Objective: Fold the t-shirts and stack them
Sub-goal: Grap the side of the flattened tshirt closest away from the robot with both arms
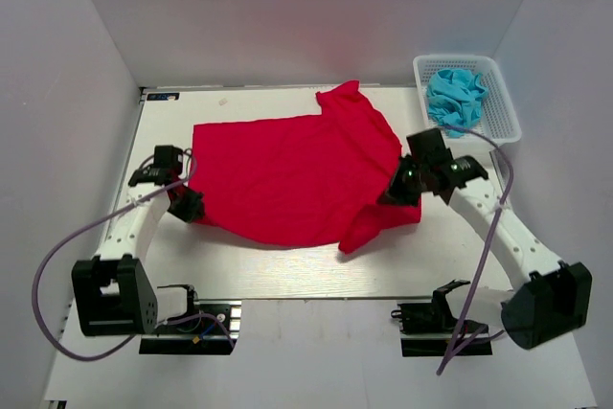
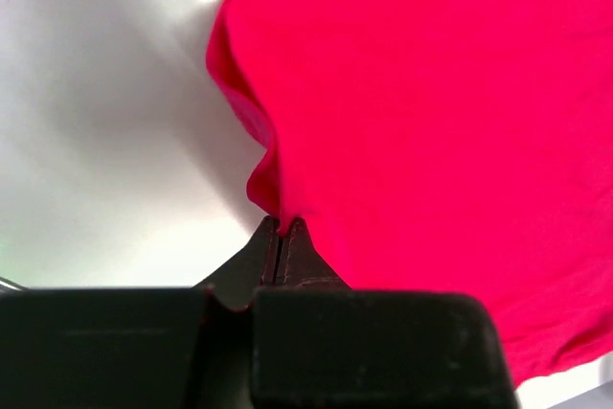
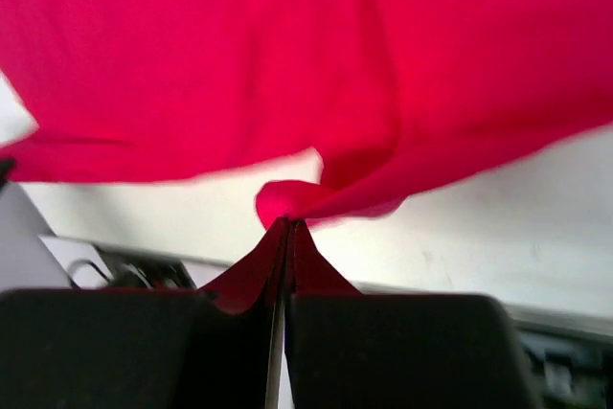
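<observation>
Black arm bases (image 1: 115,294) sit closest in the overhead view. Beyond them the left pincer (image 1: 189,206) is clamped shut on the near-left edge of the red t-shirt (image 1: 287,174) and the right pincer (image 1: 395,193) on its right side, the cloth spread over the counter (image 1: 287,270) between them. Behind the right pincer a white basket (image 1: 503,112) holds the crumpled turquoise t-shirt (image 1: 455,98). From the left wrist, closed fingers pinch a red fold; cloth spreads ahead and rightward, bare counter leftward. From the right wrist, shut fingers nip a red tuck, cloth filling the view ahead.
</observation>
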Tool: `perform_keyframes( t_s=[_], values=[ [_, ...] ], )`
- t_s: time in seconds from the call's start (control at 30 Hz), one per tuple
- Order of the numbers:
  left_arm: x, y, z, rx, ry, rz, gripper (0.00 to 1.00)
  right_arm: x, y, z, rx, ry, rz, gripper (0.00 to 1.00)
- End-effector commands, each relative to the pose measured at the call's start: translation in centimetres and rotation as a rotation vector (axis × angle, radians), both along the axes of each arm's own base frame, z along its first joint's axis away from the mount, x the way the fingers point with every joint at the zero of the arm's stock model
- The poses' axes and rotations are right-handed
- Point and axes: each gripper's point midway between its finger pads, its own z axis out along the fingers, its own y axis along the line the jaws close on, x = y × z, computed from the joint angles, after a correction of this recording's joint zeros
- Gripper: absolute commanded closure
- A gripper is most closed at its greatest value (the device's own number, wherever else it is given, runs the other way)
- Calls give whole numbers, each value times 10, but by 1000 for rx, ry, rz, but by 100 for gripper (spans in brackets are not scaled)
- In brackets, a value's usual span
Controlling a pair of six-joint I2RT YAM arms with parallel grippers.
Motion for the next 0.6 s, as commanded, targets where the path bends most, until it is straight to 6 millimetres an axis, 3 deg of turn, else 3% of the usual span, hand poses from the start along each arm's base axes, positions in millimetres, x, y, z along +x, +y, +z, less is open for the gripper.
perform_keyframes(
  t_s=[0.0,0.03,0.1,0.3,0.33,0.5,0.53,0.57],
  values=[
    [27,10,21,42,-29,13,100,55,2,35,-18,-187,-33,100],
    [33,12,22,42,-28,22,100,70,1,37,-41,-194,-36,100],
    [47,17,24,52,-23,34,100,95,-6,59,-80,-269,-78,100],
    [85,24,28,43,-66,61,100,150,-7,58,-81,-276,-123,100],
    [89,28,22,42,-46,71,100,167,-8,59,-73,-296,-140,100],
    [120,37,24,39,-70,81,100,209,-13,65,-86,-348,-131,100],
    [124,37,22,38,-66,81,100,215,-11,58,-93,-343,-119,100],
    [131,36,24,29,-73,78,100,228,-10,70,-85,-397,-114,100]
  ],
)
